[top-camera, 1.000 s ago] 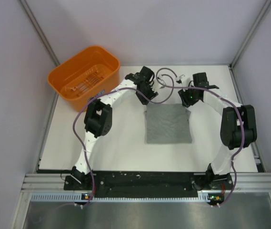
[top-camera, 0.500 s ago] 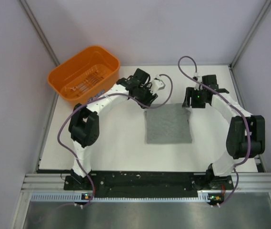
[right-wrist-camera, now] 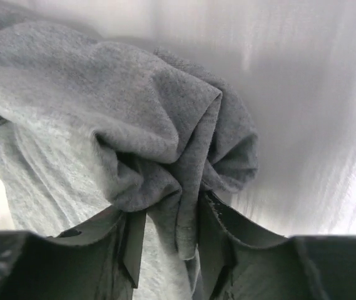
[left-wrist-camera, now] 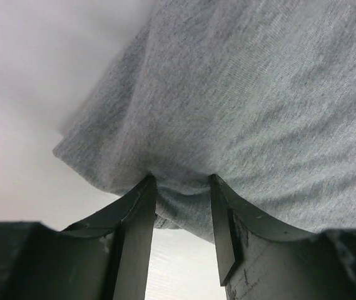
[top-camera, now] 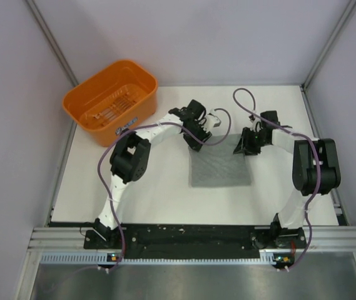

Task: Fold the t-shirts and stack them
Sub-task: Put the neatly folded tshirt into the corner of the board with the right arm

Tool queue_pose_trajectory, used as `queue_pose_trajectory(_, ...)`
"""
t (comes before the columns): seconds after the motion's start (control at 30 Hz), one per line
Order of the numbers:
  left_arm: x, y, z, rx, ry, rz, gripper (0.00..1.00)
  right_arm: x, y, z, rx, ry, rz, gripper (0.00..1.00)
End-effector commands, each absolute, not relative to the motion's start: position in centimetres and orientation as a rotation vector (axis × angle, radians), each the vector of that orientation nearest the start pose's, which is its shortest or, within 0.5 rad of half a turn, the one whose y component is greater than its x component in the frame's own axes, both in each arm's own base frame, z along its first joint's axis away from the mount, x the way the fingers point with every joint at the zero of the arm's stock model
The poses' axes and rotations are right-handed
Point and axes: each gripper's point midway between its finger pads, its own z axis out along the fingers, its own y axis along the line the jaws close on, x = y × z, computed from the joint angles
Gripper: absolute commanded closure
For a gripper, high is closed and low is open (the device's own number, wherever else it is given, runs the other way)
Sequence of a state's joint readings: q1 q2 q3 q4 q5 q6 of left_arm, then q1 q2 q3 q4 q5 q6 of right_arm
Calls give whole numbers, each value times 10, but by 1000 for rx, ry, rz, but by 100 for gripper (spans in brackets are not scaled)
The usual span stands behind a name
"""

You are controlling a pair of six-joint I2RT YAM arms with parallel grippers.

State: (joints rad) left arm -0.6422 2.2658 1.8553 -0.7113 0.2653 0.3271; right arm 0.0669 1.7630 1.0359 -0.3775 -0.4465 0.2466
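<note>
Left jaws are part open and right jaws are closing, each at a far corner of the t-shirt (top-camera: 221, 167), which lies on the surface (top-camera: 149, 187) folded into a compact rectangle, so seemingly one last fold or tidying remains.

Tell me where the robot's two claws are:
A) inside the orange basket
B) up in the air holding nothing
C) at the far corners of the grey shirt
C: the left gripper is part open at one far corner of the grey shirt, and the right gripper is closing on bunched cloth at the other.
</note>
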Motion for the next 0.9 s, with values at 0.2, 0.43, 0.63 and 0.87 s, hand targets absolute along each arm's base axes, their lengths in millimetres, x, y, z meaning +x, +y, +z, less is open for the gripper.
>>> queue_pose_trajectory(0.2,409,-319,59,1276,2333,-357,54,366,99,27,134,2654,711,92)
queue_pose_trajectory(0.43,414,-316,113,1287,2195,-332,50,369,80,28,31,2694,559,100)
queue_pose_trajectory(0.63,408,-298,142,1269,2140,-305,48,379,57,33,-20,2702,395,100)
queue_pose_trajectory(0.87,395,-270,140,1261,2178,-288,48,428,5,39,170,2644,303,100)
